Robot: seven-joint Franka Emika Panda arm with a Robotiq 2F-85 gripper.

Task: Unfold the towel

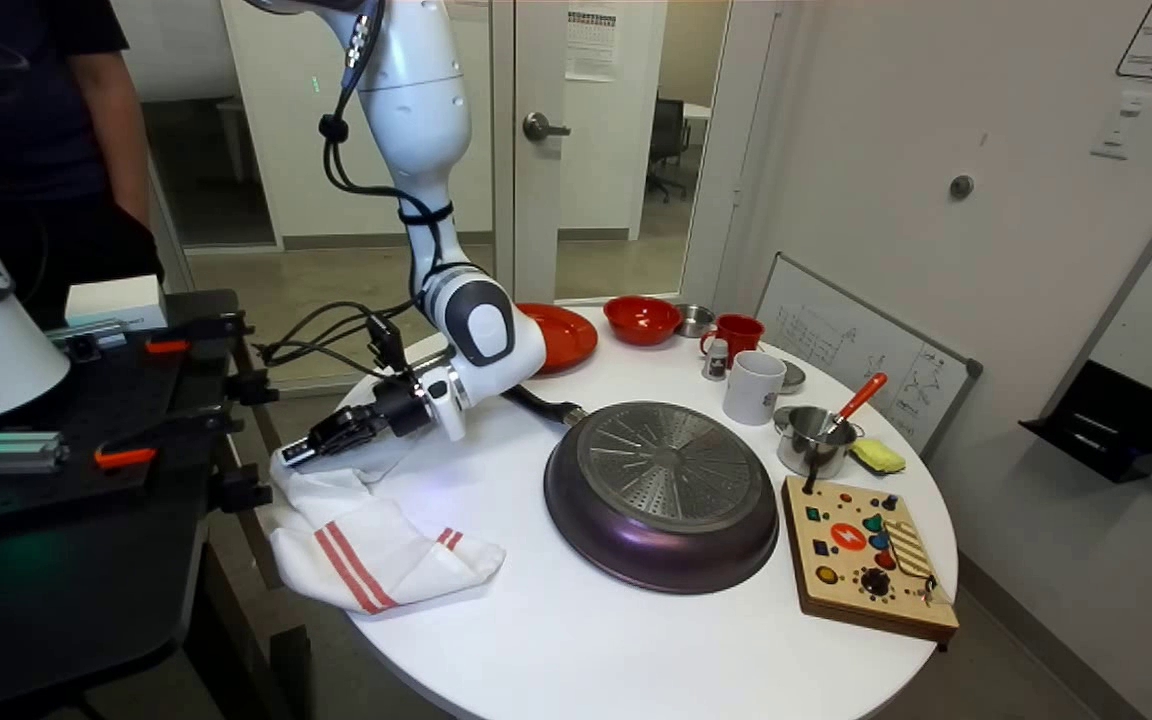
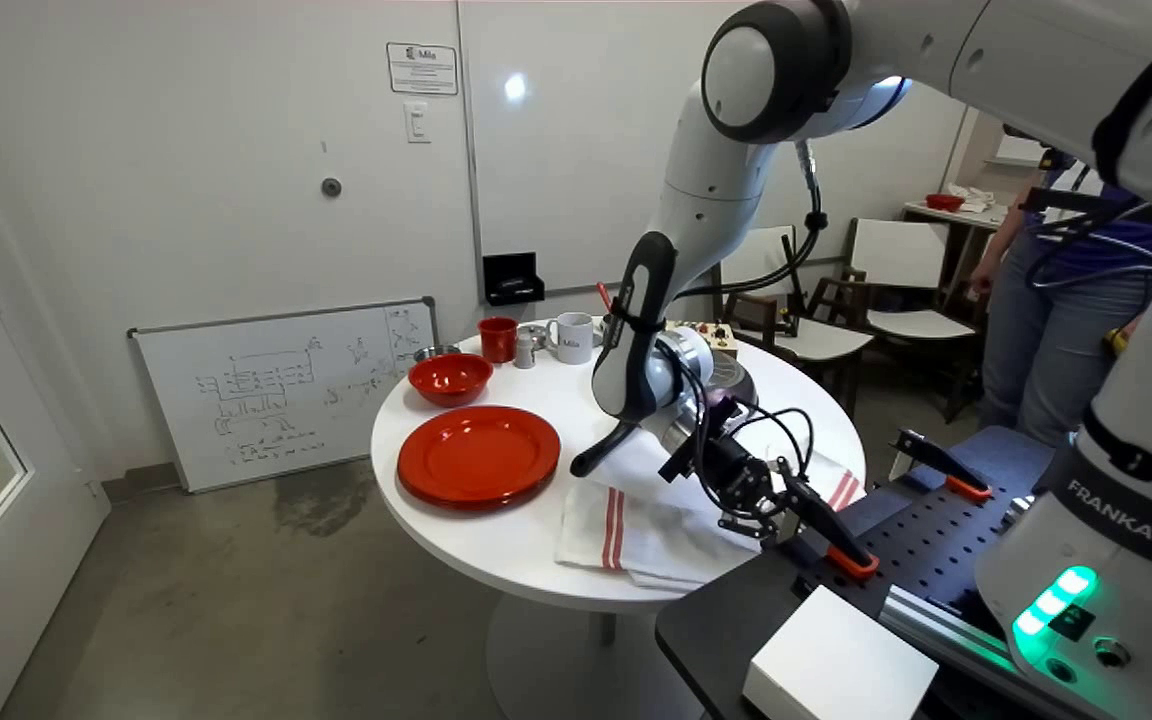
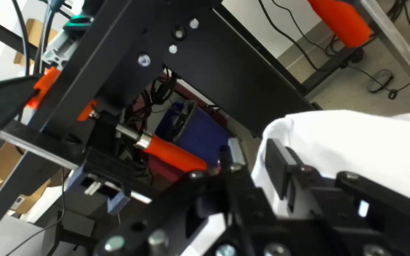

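A: Where was the towel [image 1: 411,562]?
B: Lower left of the frame in an exterior view, rumpled, partly folded over itself, on the white round table [image 1: 636,660], right at the rim. Its red stripes [image 2: 618,530] also showed low, just right of centre, in an exterior view.
A: And the gripper [image 3: 256,156]?
B: Jaws stood parted, narrow gap. In the wrist view the fingers [image 3: 278,167] were right of centre, towel edge running up between them with space left over. Whether either one touched the towel, couldn't tell.
A: Seen from outside?
B: In an exterior view the fingertips [image 1: 301,452] were right at the towel's upper end, left of frame.
A: Pan [image 1: 661,500]?
B: Centre of that same frame, bottom up, handle [image 1: 541,405] toward upper left. Near the towel, apart from it.
A: Rest, fast.
B: Wooden button box [image 1: 861,560] lower right; steel pot [image 1: 804,448] above it, red-handled utensil [image 1: 858,398] inside; white mug [image 1: 754,388], red mug [image 1: 739,335] and red bowl [image 1: 642,320] ran up past centre. Red plates [image 2: 479,455] sat left of centre in an exterior view.
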